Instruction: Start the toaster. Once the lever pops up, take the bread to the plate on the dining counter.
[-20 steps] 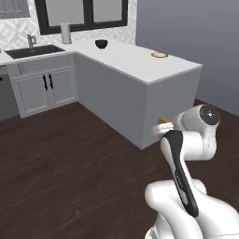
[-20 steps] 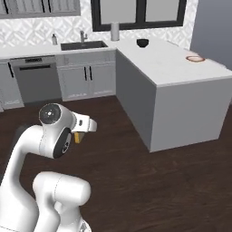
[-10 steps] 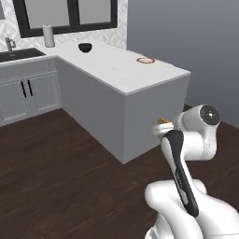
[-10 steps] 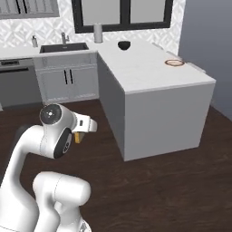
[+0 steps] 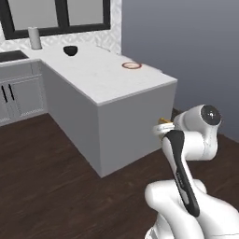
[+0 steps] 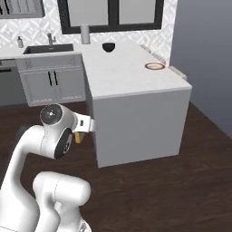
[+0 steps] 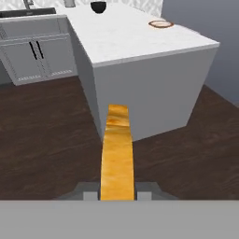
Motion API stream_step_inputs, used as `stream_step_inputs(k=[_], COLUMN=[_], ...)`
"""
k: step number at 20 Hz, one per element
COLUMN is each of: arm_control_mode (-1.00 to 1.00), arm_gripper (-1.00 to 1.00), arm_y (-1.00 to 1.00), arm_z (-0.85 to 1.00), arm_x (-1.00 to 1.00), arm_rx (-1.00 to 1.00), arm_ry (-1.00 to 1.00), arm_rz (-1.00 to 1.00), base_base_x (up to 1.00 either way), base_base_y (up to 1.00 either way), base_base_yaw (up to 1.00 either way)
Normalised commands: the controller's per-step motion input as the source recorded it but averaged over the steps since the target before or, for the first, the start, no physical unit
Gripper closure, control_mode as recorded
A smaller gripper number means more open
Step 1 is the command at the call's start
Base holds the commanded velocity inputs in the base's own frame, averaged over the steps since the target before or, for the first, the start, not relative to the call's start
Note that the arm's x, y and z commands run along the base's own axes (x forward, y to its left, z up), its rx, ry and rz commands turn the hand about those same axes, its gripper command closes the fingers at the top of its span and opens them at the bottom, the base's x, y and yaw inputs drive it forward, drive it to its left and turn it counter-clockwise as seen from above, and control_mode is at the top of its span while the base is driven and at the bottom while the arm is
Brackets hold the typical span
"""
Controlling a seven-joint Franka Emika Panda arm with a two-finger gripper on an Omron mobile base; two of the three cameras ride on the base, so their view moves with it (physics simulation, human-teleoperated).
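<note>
Bread (image 7: 117, 156) sits pinched edge-on between the end effector (image 7: 117, 193) fingertips, golden-tan slice sticking straight out along the hand view, grip closed on its two flat faces; in the left base view just a small tan bit of it (image 5: 163, 121) pokes out beside the wrist, in the right base view it hangs under the hand (image 6: 79, 137). Slice is held in the air over the dark wood floor (image 7: 42, 140), short of the near corner of the dining surface (image 5: 116, 84), not touching it. Plate (image 5: 131, 66), red-orange rim and pale centre, lies flat on the white marble top near its far right edge, well apart from the bread; same plate in the right base view (image 6: 155, 66) and in the hand view (image 7: 161, 24). Dark bowl (image 6: 108, 46) stands further back on the same top, well away from the plate. Behind that, a grey cylinder (image 6: 84, 33) stands upright against the patterned backsplash under the black-framed window (image 6: 113, 13). To the left, a sink (image 6: 47, 48) with faucet is set in the worktop, over grey cabinets (image 6: 54, 84) with dark handles. Arm (image 5: 184, 177) is folded up close to the base, elbow high, hand pointing toward the island's pale side wall
</note>
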Motion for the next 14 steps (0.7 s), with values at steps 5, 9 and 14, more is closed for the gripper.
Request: stream_step_inputs(k=[5, 9, 14], arm_control_mode=[1.0, 1.0, 1.0], arm_gripper=[1.0, 1.0, 1.0], arm_y=[0.0, 0.0, 0.0], arm_z=[0.0, 0.0, 0.0], arm_x=[0.0, 0.0, 0.0], arm_rx=[0.0, 0.0, 0.0], arm_ry=[0.0, 0.0, 0.0], arm_rz=[0.0, 0.0, 0.0], base_base_x=[0.99, 0.95, 0.6], base_base_y=[-0.97, -0.82, -0.99], base_base_yaw=[0.26, 0.31, 0.35])
